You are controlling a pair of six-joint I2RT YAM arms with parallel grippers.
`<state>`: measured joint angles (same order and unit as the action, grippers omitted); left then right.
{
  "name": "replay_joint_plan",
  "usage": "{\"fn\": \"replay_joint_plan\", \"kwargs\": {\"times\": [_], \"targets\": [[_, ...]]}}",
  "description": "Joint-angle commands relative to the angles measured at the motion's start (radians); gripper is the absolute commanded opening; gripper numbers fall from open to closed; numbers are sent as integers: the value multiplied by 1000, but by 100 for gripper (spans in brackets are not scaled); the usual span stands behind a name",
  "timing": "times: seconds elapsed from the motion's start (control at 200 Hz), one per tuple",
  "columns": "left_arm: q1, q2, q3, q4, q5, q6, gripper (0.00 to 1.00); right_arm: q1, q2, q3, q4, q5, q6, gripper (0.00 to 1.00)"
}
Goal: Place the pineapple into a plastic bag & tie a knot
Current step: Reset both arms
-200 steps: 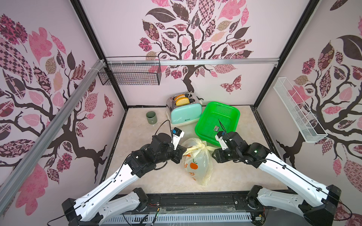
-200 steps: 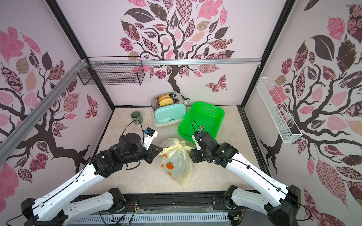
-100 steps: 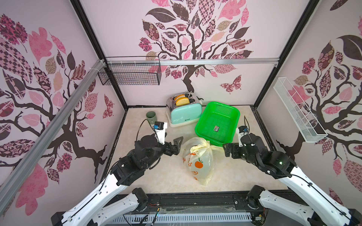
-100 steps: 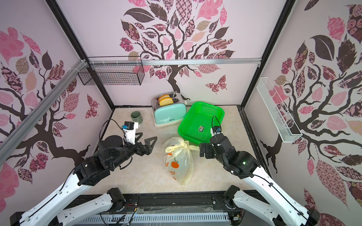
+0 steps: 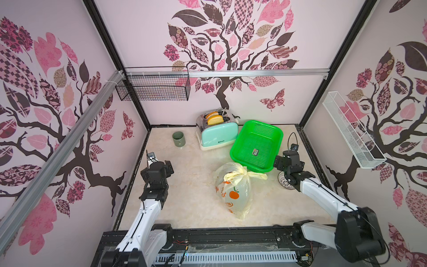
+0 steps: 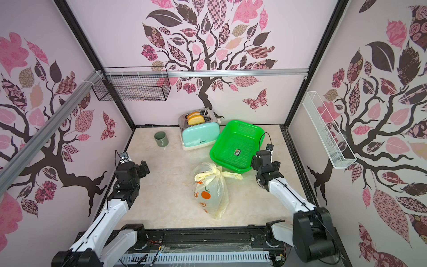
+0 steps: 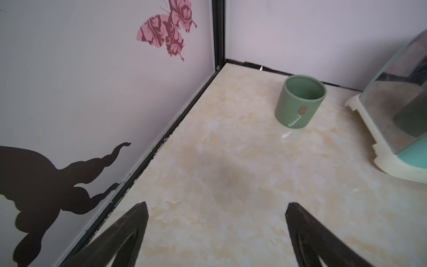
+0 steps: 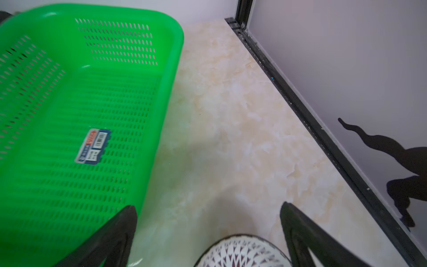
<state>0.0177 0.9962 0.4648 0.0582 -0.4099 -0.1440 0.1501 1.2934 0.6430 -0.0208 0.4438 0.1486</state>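
Note:
The plastic bag, pale yellow with orange fruit prints, stands bulging on the middle of the table in both top views. Its handles are bunched into a knot on top, with a loose end pointing right. The pineapple itself does not show through the plastic. My left gripper is open and empty, far left of the bag near the left wall. Open and empty too, my right gripper hovers to the right of the bag by the basket's near corner.
A green plastic basket lies tilted behind the bag. A mint toaster with bread and a green mug stand at the back. A patterned bowl sits under my right wrist.
Both grippers have opened, let go of the bag's handles and drawn back, left to the left wall, right to the right side. The bag stays standing with its knot.

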Motion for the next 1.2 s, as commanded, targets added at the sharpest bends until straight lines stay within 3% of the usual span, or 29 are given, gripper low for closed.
{"fn": "replay_joint_plan", "kwargs": {"times": [0.0,0.05,0.17,0.235,0.335,0.425,0.465,0.515,0.6,0.94,1.195], "targets": [[40,134,-32,276,158,38,98,-48,109,-72,363,-75,-61,99],[41,208,-57,375,165,50,98,-65,157,-118,504,-116,-63,99],[73,355,-135,704,262,46,98,-77,166,-102,519,-203,-157,99],[91,390,-102,682,318,2,98,-105,185,-148,656,-247,-180,100],[90,503,-146,876,435,46,98,-141,247,-214,832,-309,-159,100],[90,590,-160,1014,414,30,98,-141,268,-241,893,-329,-165,100],[77,579,-132,950,405,45,98,-142,265,-241,884,-330,-163,100],[34,549,-92,808,309,62,98,-142,250,-230,837,-334,-162,100],[-36,579,-104,884,180,112,98,-142,257,-235,859,-331,-163,100],[7,573,-50,763,301,98,98,-142,253,-232,850,-332,-163,100],[4,564,-70,793,353,120,98,-140,251,-235,851,-331,-166,99]]}}
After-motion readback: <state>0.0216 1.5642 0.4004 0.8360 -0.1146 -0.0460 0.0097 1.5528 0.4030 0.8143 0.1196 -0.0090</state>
